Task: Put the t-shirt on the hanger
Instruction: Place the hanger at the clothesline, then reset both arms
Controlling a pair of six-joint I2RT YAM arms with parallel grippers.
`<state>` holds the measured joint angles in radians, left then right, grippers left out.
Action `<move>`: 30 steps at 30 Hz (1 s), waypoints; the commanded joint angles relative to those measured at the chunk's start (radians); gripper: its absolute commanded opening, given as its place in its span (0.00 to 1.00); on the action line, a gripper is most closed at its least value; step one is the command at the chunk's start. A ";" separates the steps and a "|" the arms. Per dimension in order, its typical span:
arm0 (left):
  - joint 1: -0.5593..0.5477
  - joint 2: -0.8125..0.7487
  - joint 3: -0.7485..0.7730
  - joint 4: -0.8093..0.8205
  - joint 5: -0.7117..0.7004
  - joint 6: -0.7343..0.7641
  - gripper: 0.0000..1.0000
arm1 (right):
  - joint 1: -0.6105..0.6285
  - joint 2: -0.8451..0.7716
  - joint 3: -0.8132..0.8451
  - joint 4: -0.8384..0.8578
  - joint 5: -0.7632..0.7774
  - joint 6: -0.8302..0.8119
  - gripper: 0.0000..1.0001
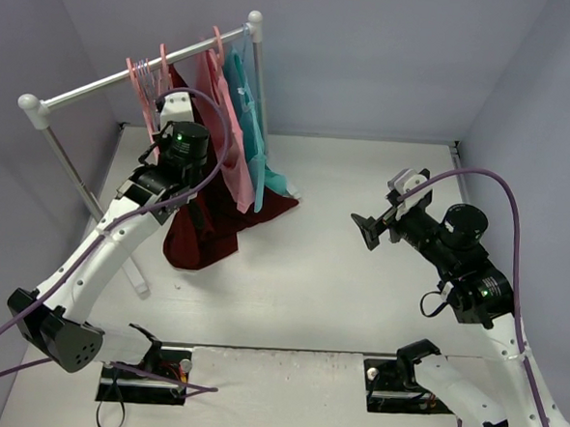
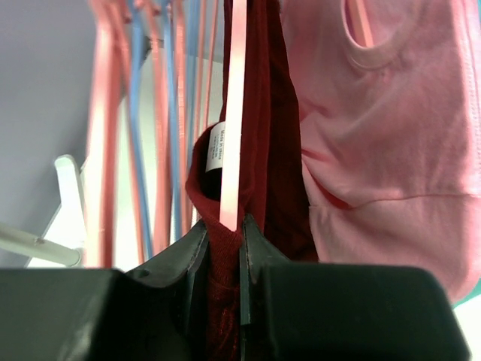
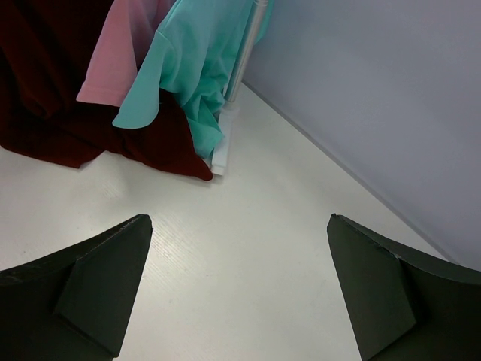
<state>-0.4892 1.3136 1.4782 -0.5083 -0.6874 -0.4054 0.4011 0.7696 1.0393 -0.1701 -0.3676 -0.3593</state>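
Note:
The dark maroon t-shirt (image 1: 207, 230) hangs from the rack and pools on the table. In the left wrist view its fabric (image 2: 263, 135) drapes over the salmon-pink hanger (image 2: 234, 105), its collar label showing. My left gripper (image 2: 224, 239) is shut on the maroon fabric at the hanger's arm; in the top view it (image 1: 167, 112) is up at the rail beside the hanger (image 1: 165, 66). My right gripper (image 1: 371, 228) is open and empty, off to the right above the table. Its wrist view (image 3: 239, 286) shows the shirt's lower part (image 3: 45, 83) on the table at upper left.
The white rack rail (image 1: 129, 73) carries a pink garment (image 1: 219, 113), a teal garment (image 1: 252, 124) and several thin spare hangers (image 2: 143, 113). The rack's post foot (image 3: 225, 147) stands by the shirt hem. Grey walls close in the table at the back and sides.

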 commanded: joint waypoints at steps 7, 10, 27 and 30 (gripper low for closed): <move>0.008 0.066 0.066 0.072 0.080 0.009 0.11 | 0.007 0.021 0.016 0.092 0.034 0.019 1.00; 0.008 0.059 0.071 0.068 0.077 0.005 0.37 | 0.007 0.035 0.035 0.092 0.047 0.022 1.00; 0.006 -0.275 0.300 -0.239 0.402 0.297 0.73 | 0.003 0.159 0.225 0.109 0.678 0.150 1.00; 0.008 -0.354 0.282 -0.301 0.357 0.340 0.73 | -0.004 0.166 0.233 0.110 0.860 0.177 1.00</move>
<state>-0.4885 1.0461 1.7542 -0.7087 -0.3427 -0.1631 0.4010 0.9058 1.2299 -0.1478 0.1570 -0.2576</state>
